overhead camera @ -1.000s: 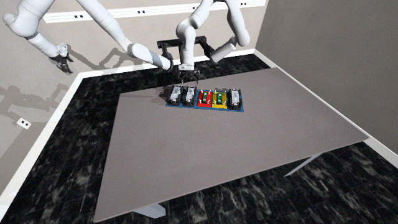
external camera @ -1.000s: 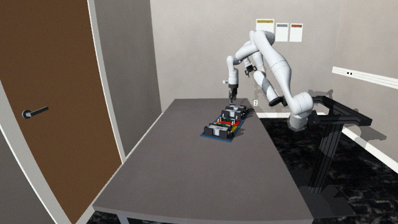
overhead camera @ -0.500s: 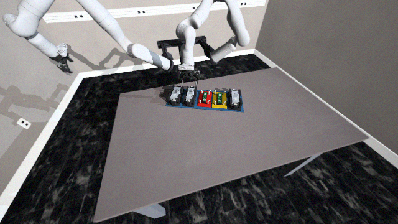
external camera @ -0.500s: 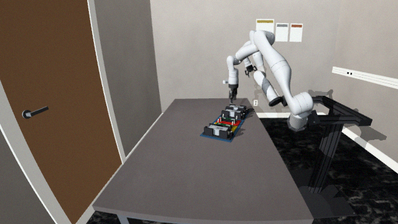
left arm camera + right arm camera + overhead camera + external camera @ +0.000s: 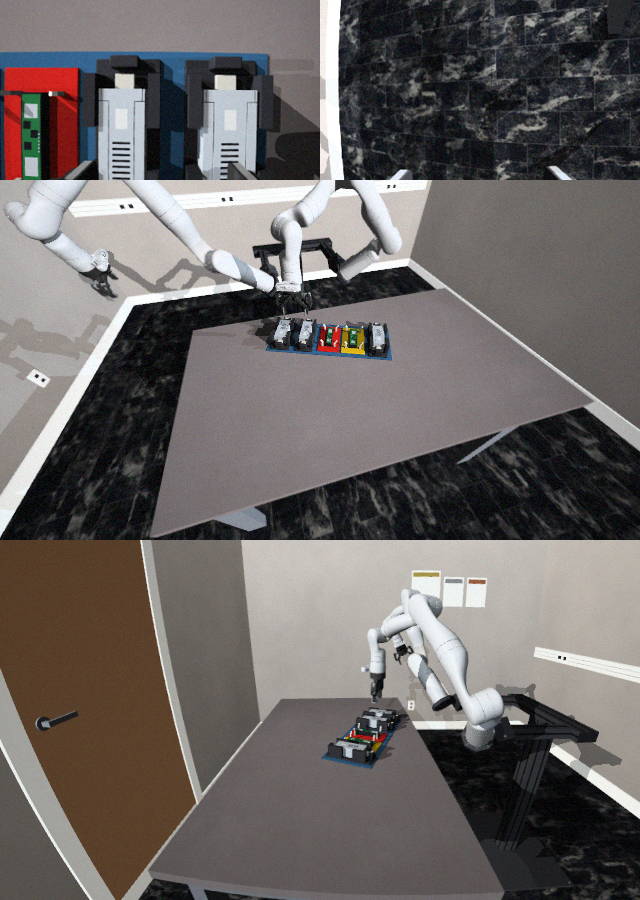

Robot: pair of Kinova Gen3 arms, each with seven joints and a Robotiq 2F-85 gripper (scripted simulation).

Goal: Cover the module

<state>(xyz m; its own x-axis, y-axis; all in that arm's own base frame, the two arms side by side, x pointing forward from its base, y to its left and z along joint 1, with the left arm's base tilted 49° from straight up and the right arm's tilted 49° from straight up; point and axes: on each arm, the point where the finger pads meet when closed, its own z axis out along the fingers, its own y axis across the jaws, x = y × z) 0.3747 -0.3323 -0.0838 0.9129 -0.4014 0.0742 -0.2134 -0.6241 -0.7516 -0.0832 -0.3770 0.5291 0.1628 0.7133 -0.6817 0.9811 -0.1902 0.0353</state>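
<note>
The yellow base plate (image 5: 353, 351) carries a green module (image 5: 353, 338) between white pegs. Three pale grey covers sit in black holders: an outer one (image 5: 283, 331) (image 5: 230, 137), one beside the red plate (image 5: 305, 331) (image 5: 121, 134), and one beyond the yellow plate (image 5: 378, 336) (image 5: 351, 741). In the left wrist view the outer cover looks a little wider than its neighbour. My left gripper (image 5: 295, 314) (image 5: 374, 700) (image 5: 162, 173) is open and empty, above the two neighbouring covers, its fingers straddling the gap between them. My right gripper (image 5: 114, 287) (image 5: 478, 173) is open and empty, away from the table.
A red plate (image 5: 328, 349) (image 5: 40, 78) with another green module (image 5: 31, 134) and white pegs lies between the yellow plate and the pair of covers. All stand on a blue base (image 5: 325, 353) (image 5: 173, 60) near the table's edge on the robot's side. Holder walls rise beside each cover.
</note>
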